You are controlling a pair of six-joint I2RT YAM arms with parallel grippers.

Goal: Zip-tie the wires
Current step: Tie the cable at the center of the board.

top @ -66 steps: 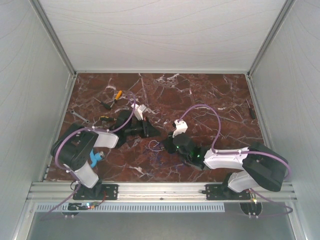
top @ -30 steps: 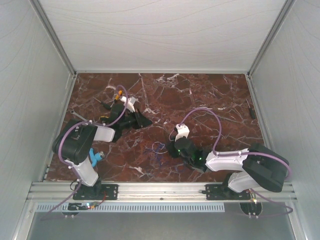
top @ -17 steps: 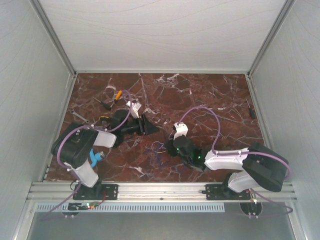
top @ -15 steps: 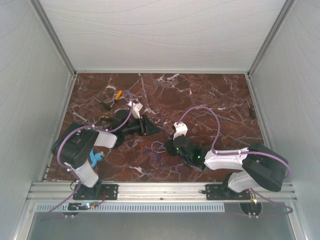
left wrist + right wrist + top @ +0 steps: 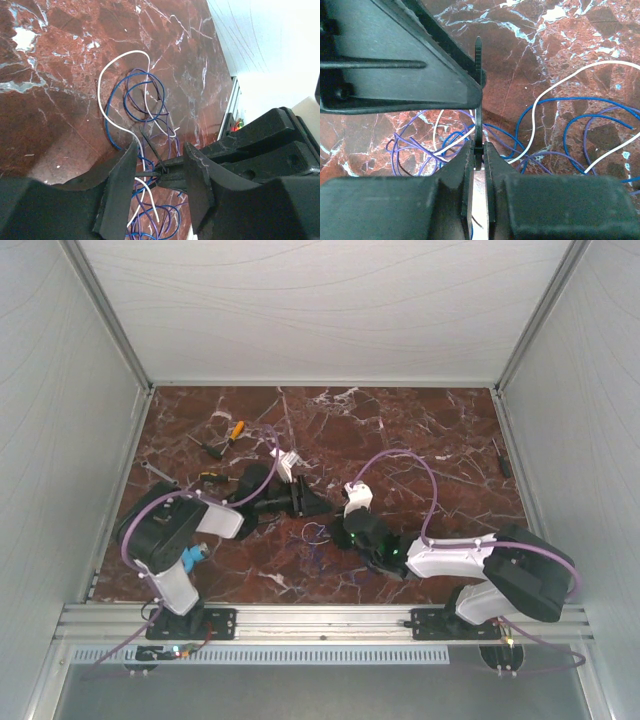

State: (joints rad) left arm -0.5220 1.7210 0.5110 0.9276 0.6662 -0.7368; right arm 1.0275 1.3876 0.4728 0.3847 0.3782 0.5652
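Note:
The wires [image 5: 313, 535] are thin white, blue and purple loops on the marble between the two arms. They also show in the left wrist view [image 5: 135, 97] and the right wrist view [image 5: 545, 115]. My right gripper [image 5: 478, 150] is shut on the zip tie [image 5: 477, 117], a thin black strip standing up from its fingertips above the wires. In the top view the right gripper [image 5: 345, 528] sits just right of the wires. My left gripper [image 5: 160, 152] is open, its fingers either side of the zip tie [image 5: 150, 146] and the right gripper's tips [image 5: 200, 167]. In the top view the left gripper [image 5: 305, 502] is just behind the wires.
An orange-handled screwdriver [image 5: 232, 432] and a wrench [image 5: 160, 473] lie at the back left. Another small tool [image 5: 500, 457] lies by the right wall. A blue object [image 5: 195, 555] sits near the left arm's base. White walls enclose the marble table [image 5: 420, 430].
My left gripper has moved a little closer to the right gripper and now straddles the zip tie. The right gripper has stayed put, holding the tie over the wires.

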